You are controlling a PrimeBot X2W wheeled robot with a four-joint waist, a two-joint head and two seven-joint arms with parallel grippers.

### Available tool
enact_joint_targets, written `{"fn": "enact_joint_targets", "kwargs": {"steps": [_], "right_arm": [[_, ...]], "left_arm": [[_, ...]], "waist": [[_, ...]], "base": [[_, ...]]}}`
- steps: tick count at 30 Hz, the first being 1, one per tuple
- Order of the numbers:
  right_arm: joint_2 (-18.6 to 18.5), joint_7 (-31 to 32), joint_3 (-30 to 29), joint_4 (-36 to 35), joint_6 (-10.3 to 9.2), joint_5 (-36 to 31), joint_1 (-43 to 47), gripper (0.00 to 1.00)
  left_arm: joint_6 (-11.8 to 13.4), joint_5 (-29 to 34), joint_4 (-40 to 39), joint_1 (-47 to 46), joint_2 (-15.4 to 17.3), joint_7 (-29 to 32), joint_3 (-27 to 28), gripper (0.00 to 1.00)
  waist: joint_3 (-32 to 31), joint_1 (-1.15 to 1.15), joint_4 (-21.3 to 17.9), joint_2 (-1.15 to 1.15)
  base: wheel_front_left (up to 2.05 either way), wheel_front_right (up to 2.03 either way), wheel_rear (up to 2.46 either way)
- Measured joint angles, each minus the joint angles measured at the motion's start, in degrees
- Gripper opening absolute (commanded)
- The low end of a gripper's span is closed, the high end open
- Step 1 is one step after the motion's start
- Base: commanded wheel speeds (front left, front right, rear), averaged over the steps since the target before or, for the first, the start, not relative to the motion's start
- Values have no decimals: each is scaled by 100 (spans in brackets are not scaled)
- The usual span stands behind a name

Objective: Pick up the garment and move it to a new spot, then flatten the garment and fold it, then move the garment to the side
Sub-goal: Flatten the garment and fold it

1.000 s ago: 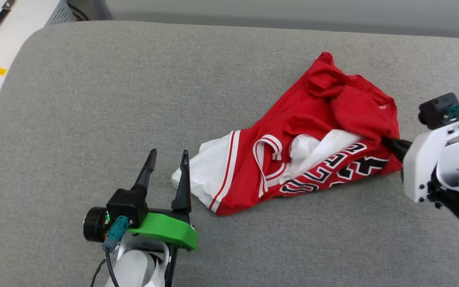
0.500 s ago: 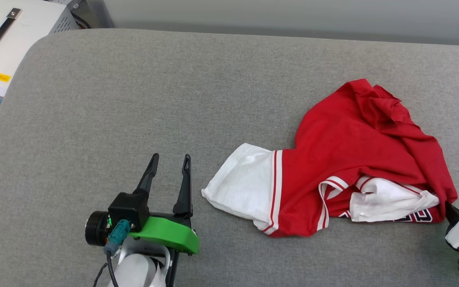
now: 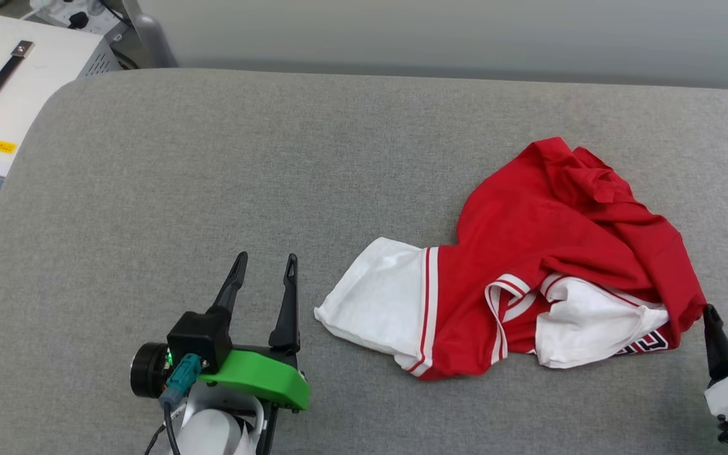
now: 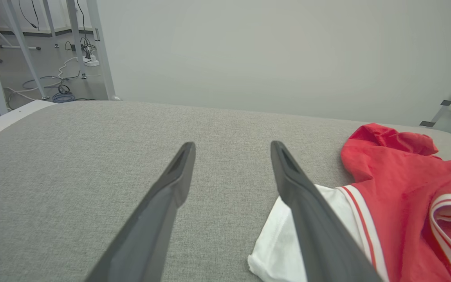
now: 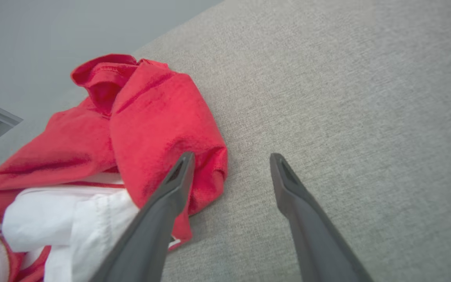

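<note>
My left gripper (image 3: 267, 258): jaws spread wide, nothing between them, tips over the bare grey cushion (image 3: 212, 158). Off the right finger, near but apart, lies the loose end of a white sleeve (image 3: 370, 297).

My right gripper (image 3: 727, 317): jaws also wide apart, empty. The left finger sits at the red lower corner of the shirt (image 3: 528, 234); I cannot tell whether it touches the cloth. There is bare cushion between the fingers and to their right.

The shirt lies crumpled on the cushion between my two grippers, closer to the right one. Red cloth bunches ahead and left of the right jaws. A second white sleeve is folded over the front, with a strip of black-and-white lettering showing beneath it.

Farther out, ahead and left of the left jaws, a white box (image 3: 16, 82) with a dark handle stands past the cushion's edge.
</note>
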Motion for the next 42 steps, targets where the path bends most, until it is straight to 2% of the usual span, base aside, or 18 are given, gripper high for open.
{"fn": "enact_joint_targets", "kwargs": {"steps": [4, 7, 9, 14, 22, 27, 40, 41, 42], "right_arm": [[2, -423, 64, -453, 0, -334, 228, 100], [-46, -458, 288, -827, 0, -667, 350, 100], [-202, -383, 537, -1095, 0, -949, 408, 100], [-775, 324, 1411, -1862, 1, -1670, 511, 100], [-1484, 1805, 2802, -2585, 0, -1361, 631, 100], [-1816, 2385, 3427, -2577, 0, -1166, 596, 100], [-1867, 2342, 4310, -1728, 1, -1015, -177, 100], [-1867, 2330, 4331, -1671, 1, -994, -215, 51], [-1866, 2290, 4336, -1637, 1, -987, -244, 28]], "left_arm": [[30, -63, -18, 78, 34, 40, 10, 100], [52, -70, -31, 103, 57, 58, 5, 100], [62, -71, -49, 103, 68, 93, 2, 100], [69, -118, -69, 107, 92, 101, -7, 100], [73, -149, -48, 122, 90, 99, -26, 100], [77, -165, -33, 127, 86, 92, -70, 100], [104, -171, 23, 88, 38, 41, -141, 100], [104, -171, 38, 79, 36, 40, -146, 100], [104, -172, 52, 71, 34, 40, -146, 100]], "waist": [[-121, 0, -26, 0], [-159, 0, -71, 0], [-169, 0, -98, 0], [-188, 0, -126, 0], [-224, 0, -21, 0], [-178, 0, 53, 0], [115, 0, 190, 0], [134, 0, 197, 0], [147, 0, 201, 0]], "base": [[0, 0, 0], [0, 0, 0], [0, 0, 0], [0, 0, 0], [0, 0, 0], [0, 0, 0], [0, 0, 0], [0, 0, 0], [0, 0, 0]]}}
